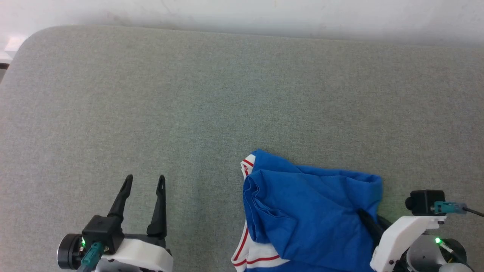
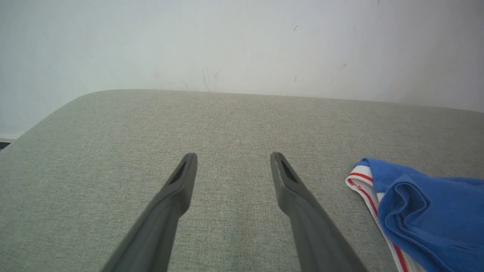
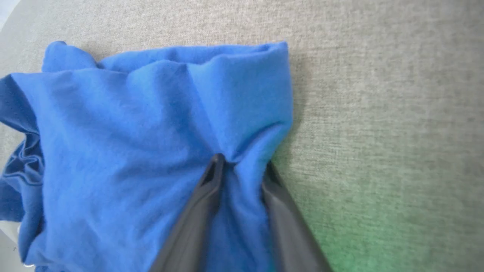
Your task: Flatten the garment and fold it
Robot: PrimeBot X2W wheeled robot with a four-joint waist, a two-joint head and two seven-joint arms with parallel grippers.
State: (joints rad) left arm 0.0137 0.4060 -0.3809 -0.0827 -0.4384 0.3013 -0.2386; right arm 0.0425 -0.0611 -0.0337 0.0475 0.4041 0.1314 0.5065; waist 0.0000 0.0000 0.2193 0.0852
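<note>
The garment, a royal-blue jersey with white, red-striped sleeve trim, lies crumpled at the near right of the grey surface; its lettering is hidden. In the right wrist view the blue cloth is bunched, with creases running to my right gripper, whose two dark fingers are closing on a fold near the garment's right edge. In the head view the right gripper has one finger lying on top of the cloth. My left gripper stands open over bare surface, well left of the garment; in its wrist view the left gripper holds nothing.
The grey fabric-covered table stretches far ahead and to the left, with a rounded far-left corner. A pale wall runs along its far edge.
</note>
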